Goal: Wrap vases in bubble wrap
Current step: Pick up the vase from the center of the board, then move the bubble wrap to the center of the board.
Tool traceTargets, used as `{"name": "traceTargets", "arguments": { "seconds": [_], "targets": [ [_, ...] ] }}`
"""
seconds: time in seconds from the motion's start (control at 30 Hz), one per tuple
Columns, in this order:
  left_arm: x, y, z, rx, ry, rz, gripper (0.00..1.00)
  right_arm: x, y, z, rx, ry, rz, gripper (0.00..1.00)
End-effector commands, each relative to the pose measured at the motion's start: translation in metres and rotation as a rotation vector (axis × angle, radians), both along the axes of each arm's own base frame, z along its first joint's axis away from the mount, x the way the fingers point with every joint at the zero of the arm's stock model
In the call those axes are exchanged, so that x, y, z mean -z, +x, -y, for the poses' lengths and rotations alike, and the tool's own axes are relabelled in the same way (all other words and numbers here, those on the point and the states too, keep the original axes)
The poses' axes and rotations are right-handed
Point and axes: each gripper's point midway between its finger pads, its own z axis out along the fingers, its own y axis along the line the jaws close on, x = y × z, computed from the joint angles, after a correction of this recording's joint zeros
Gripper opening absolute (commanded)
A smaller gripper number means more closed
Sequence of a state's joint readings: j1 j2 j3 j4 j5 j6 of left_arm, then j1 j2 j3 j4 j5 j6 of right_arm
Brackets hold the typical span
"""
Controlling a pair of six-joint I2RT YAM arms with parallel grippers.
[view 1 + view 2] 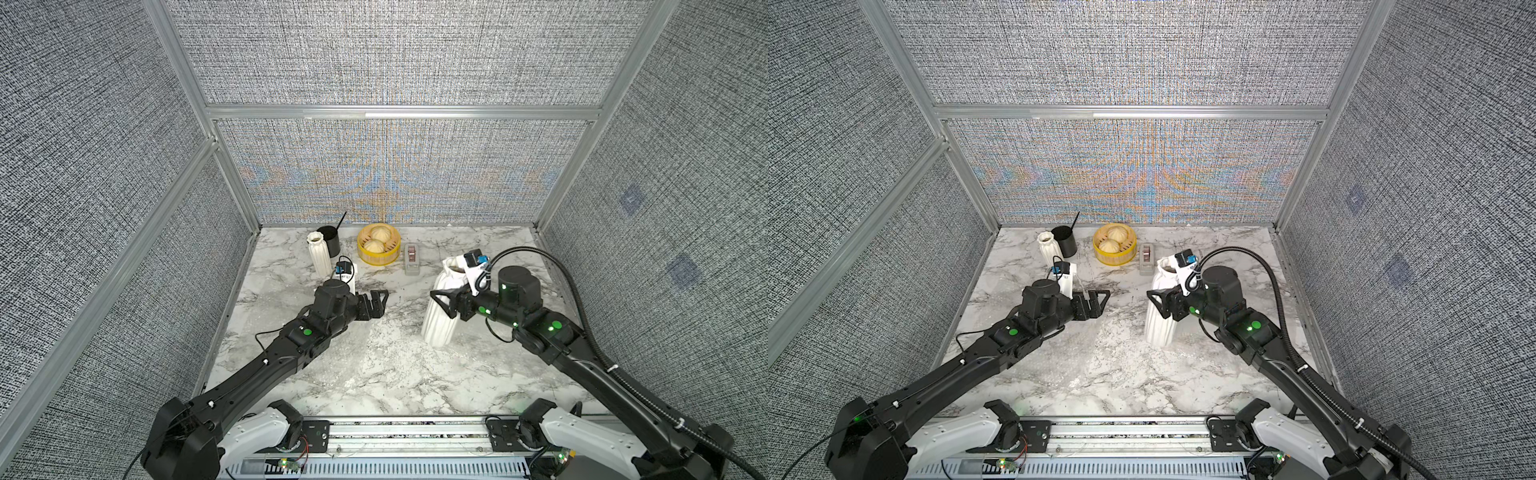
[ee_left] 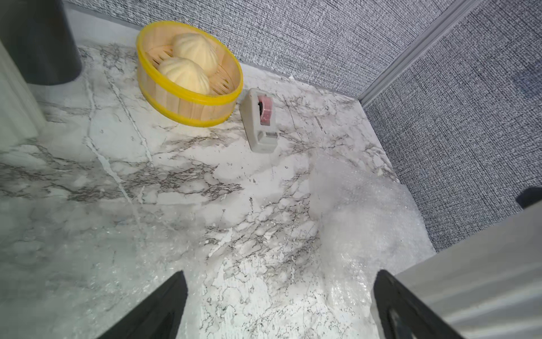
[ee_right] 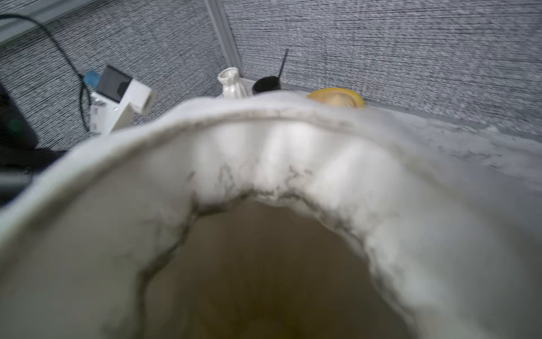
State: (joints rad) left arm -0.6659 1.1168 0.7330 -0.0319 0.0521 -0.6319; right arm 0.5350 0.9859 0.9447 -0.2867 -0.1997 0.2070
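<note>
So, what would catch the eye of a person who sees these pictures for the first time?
First the wide vase, white and ribbed, held in the air right of centre, with the right gripper closed around its upper part. Next the yellow steamer basket at the back wall, holding two pale buns.

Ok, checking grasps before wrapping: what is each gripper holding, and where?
The right gripper holds the wide vase, fingers on either side just below its rim. The left gripper is open, holding nothing.
</note>
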Motion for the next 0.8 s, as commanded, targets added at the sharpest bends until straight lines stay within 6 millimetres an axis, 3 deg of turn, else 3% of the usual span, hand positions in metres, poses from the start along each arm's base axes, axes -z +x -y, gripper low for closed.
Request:
{"name": "traceTargets", "arguments": {
  "seconds": [0.0,0.03,0.07,0.27,0.3,0.5,0.7,0.77],
  "targets": [
    [0.005,0.001,0.016,0.019,0.0,-0.046,0.98,0.022,-0.004,0.032,0.119,-0.017,-0.181,0.16],
    [0.01,0.0,0.024,0.034,0.006,-0.06,0.97,0.028,-0.004,0.041,0.146,-0.031,-0.208,0.16],
    [0.013,-0.001,0.034,0.056,0.01,-0.072,0.96,0.017,-0.002,0.05,0.175,-0.029,-0.203,0.15],
    [0.049,-0.007,0.093,0.181,0.078,-0.184,0.86,0.042,-0.003,0.096,0.323,-0.027,-0.327,0.1],
    [0.058,-0.009,0.103,0.202,0.087,-0.212,0.84,0.054,-0.005,0.102,0.336,-0.022,-0.363,0.1],
    [0.098,-0.003,0.152,0.263,0.18,-0.309,0.77,0.078,-0.002,0.123,0.412,0.014,-0.448,0.08],
    [0.123,0.012,0.179,0.244,0.268,-0.358,0.72,0.093,0.004,0.133,0.441,0.014,-0.468,0.06],
    [0.14,0.016,0.184,0.238,0.297,-0.389,0.68,0.095,0.007,0.134,0.442,0.021,-0.466,0.06]
  ]
}}
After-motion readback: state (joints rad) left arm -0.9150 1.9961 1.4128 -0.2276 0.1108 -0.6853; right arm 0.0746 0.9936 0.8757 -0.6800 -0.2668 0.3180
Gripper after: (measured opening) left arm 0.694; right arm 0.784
